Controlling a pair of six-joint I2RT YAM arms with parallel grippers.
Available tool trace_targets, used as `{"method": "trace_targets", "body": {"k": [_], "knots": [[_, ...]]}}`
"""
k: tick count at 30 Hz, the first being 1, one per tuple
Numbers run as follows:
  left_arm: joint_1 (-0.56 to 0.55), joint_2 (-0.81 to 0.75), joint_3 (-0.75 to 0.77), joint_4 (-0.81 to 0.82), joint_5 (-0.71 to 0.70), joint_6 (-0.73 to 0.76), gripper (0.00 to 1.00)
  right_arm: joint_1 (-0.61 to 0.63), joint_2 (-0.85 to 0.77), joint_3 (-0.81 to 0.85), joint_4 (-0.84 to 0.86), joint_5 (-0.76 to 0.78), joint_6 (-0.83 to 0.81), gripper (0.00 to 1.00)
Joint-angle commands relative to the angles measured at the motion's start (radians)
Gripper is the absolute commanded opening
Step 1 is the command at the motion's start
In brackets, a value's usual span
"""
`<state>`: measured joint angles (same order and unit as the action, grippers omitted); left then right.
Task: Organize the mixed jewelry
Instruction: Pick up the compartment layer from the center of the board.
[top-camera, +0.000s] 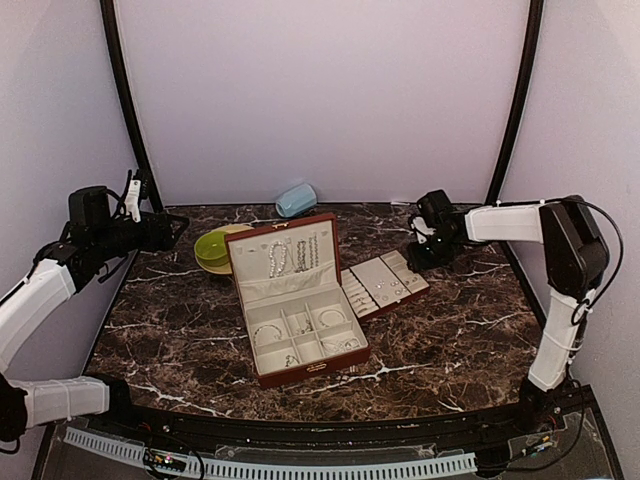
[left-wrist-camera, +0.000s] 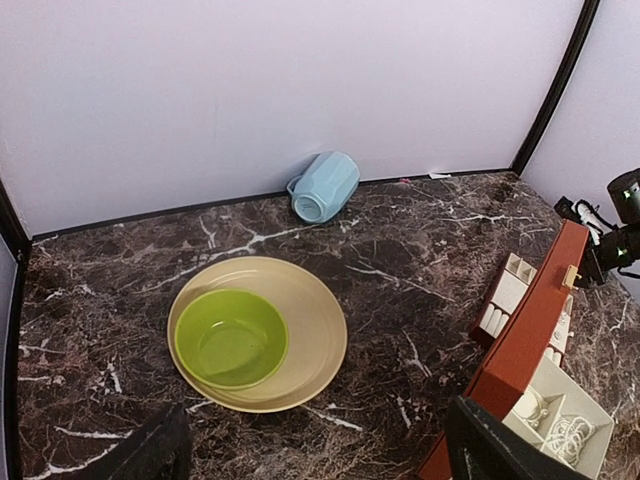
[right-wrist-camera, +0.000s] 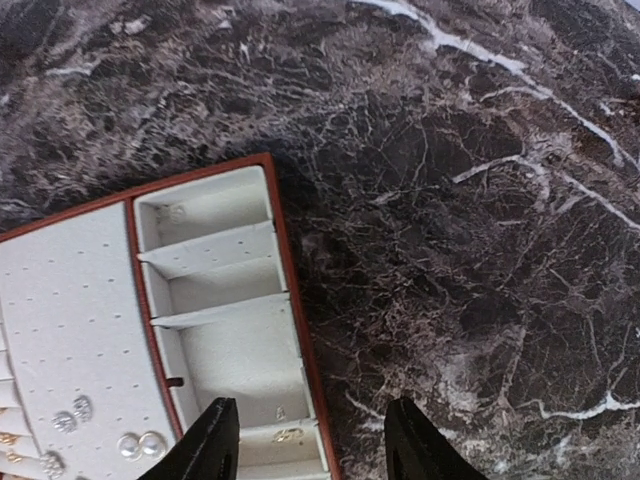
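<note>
Progress: looks near done. No loose piece shows on the desk (top-camera: 180, 340) in any view, so what's left is probably a last check, or putting the tray back and shutting the case (a guess).

Nearest: reddish-brown case (top-camera: 312, 368), open, mid desk. Its cream compartments hold bangles (top-camera: 266, 333), one per cell on the left and right, and smaller bits in the middle and front cells, too small to name. Behind them the upright lid (top-camera: 285, 228) has bead strands (top-camera: 290, 257) hanging in a row across its lining.

Just right of the case: flat insert tray (top-camera: 388, 283), lying on the desk. Earrings (right-wrist-camera: 75, 415) sit in pairs on its dotted panel. Of its side cells, the farthest holds a tiny ring (right-wrist-camera: 178, 212), the nearest a small gold-toned bit, one of the two between a tiny piece.

Right claw (right-wrist-camera: 310, 440): half spread, nothing in it, hovering over the tray's edge and bare desk.

Left claw (left-wrist-camera: 320, 445): spread wide, empty, off at the left edge, well apart from the case.

Further back left: green bowl (left-wrist-camera: 230, 338) resting in a tan plate (left-wrist-camera: 315, 325), both empty of jewelry.

Farthest: pale blue cup (left-wrist-camera: 325, 185) on its side by the back wall, base facing the camera, inside hidden.
</note>
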<state>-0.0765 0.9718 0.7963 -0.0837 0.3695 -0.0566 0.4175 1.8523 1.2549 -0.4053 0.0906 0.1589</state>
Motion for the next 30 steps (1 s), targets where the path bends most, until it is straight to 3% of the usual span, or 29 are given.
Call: {"method": "trace_targets", "body": {"k": [1,13,19,25,30], "knots": [[0.002,-0.015,-0.007,-0.003,-0.026,0.007,0.9,-0.021,0.047,0.059,-0.018,0.04,-0.048,0.48],[0.002,-0.012,-0.008,-0.002,-0.021,0.011,0.9,-0.034,0.126,0.089,-0.008,-0.085,-0.059,0.3],[0.002,-0.009,-0.009,0.001,-0.017,0.009,0.9,-0.034,0.133,0.075,-0.002,-0.11,-0.058,0.28],[0.003,-0.007,-0.009,0.002,-0.014,0.007,0.9,-0.034,0.142,0.067,0.025,-0.107,-0.047,0.08],[0.002,-0.008,-0.009,0.001,-0.012,0.009,0.9,-0.034,0.137,0.059,0.029,-0.081,-0.051,0.01]]}}
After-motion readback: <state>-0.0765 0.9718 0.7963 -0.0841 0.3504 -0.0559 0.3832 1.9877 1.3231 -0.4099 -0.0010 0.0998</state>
